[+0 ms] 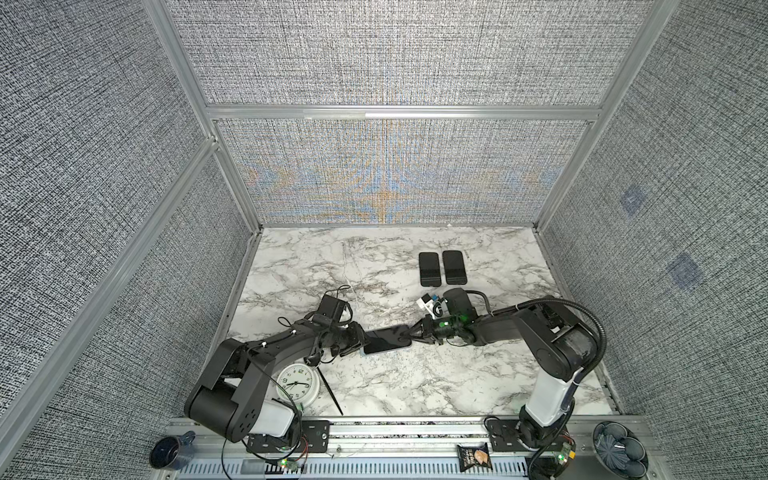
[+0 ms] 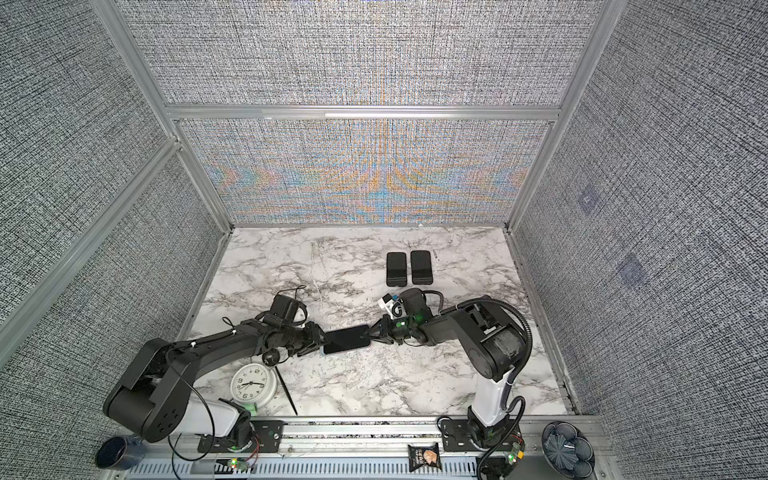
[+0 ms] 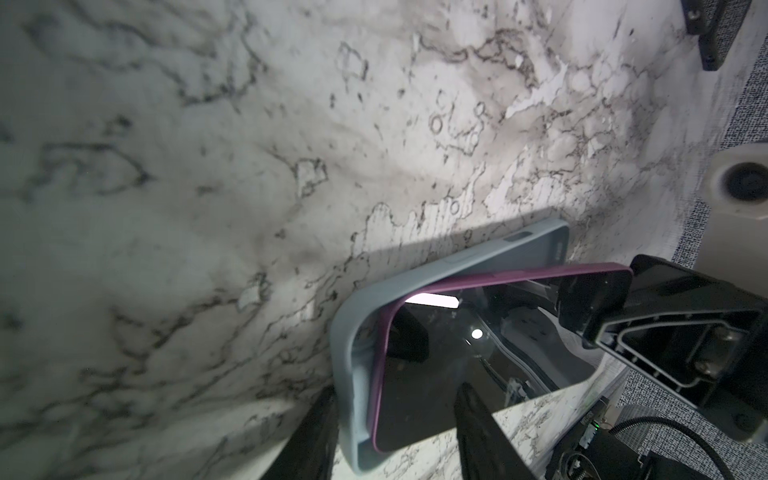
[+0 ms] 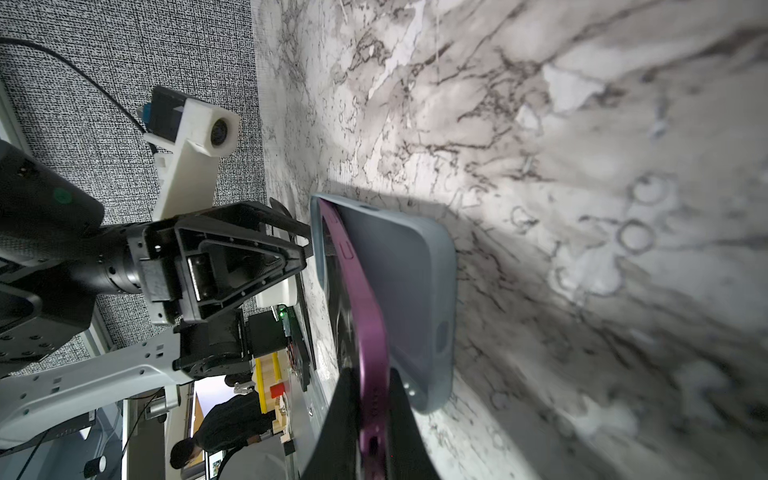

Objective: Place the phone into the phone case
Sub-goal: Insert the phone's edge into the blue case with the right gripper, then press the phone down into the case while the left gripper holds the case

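Where the two arms meet, at lower centre of both top views, the phone [image 1: 384,340] lies partly seated in the phone case [image 3: 349,345]. The phone's left end sits inside the grey-blue case wall. Its right end is raised clear of the case, so the phone is tilted rather than flush. The case rests on the marble table [image 1: 415,386].

Left gripper [image 1: 360,340]: jaws partway closed on the left end of the case, with one finger [image 3: 316,432] against the case's outer side and the other over the phone's screen.

Right gripper [image 4: 372,399]: jaws almost fully closed, clamping the raised right end of the phone by its purple rim.

Other containers:
- A dark mug [image 1: 183,455] stands at lower left on the rail; its contents are not discernible.
- A dark bowl [image 1: 595,444] at lower right holds dark rounded pieces.

Surroundings:
- A dark flat slab [image 1: 429,269] lies at upper right of the table with a matching slab [image 1: 454,267] just beside it, just beyond the right arm's wrist.
- A white clock [image 1: 297,382] sits at lower left, partly covered by the left arm.
- A black stick [image 1: 330,390] lies just beside the clock.
- A snack packet [image 1: 473,457] lies on the rail at lower right of centre.
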### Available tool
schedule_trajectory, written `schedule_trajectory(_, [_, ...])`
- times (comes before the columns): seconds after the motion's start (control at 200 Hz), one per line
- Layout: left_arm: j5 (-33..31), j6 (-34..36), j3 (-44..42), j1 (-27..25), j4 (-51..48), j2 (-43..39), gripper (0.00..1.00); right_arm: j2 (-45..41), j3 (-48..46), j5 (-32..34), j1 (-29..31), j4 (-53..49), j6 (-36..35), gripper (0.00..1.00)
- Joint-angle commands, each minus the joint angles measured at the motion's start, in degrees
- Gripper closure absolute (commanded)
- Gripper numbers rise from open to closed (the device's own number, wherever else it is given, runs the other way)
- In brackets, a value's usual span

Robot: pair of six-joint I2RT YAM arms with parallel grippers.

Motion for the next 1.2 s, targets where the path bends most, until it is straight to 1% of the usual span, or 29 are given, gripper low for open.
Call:
schedule_trajectory(0.0, [0.2, 0.4, -0.4, -0.2, 1.0, 0.9, 0.52, 1.4, 0.4, 2.1, 0.9, -5.1, -1.0, 0.94])
schedule_trajectory(0.16, [-0.5, 1.5, 0.4, -0.3, -0.4, 1.4, 0.52, 2.5, 1.3, -0.4, 0.9, -4.5, -1.1, 0.95])
schedule_trajectory(0.235, [-0.9, 2.1, 0.9, -0.1, -1.4, 1.5, 0.53, 2.4, 1.8, -1.2, 0.8, -6.8, -2.6, 0.96])
schedule_trajectory(0.425, [-1.2, 3.4, 1.7, 1.0, -3.3, 0.8, 0.53, -0.1, 3.8, -1.4, 0.2, -16.5, -8.6, 0.97])
schedule_trajectory(0.62, [-0.7, 4.2, 2.6, 1.9, -4.1, 0.6, 0.53, -1.4, 8.1, -0.8, -0.2, -27.9, -15.0, 0.99])
schedule_trajectory(0.82, [0.8, 3.2, 2.2, 1.8, -1.0, 1.2, 0.53, -1.4, 11.9, -0.2, -0.2, -38.3, -20.3, 0.99])
schedule_trajectory(0.915, [2.5, 2.3, 2.0, 1.9, 1.2, 2.0, 0.54, -1.7, 12.0, 0.1, -0.2, -40.1, -20.8, 0.99])
schedule_trajectory(1.045, [3.8, 0.7, 0.8, 1.9, 3.9, 1.7, 0.54, -2.6, 11.9, 0.2, -0.1, -40.1, -20.0, 0.99])
schedule_trajectory(1.195, [4.2, 0.5, 0.7, 1.8, 4.2, 1.9, 0.54, -3.3, 13.2, 0.6, -0.1, -42.6, -21.1, 0.99])
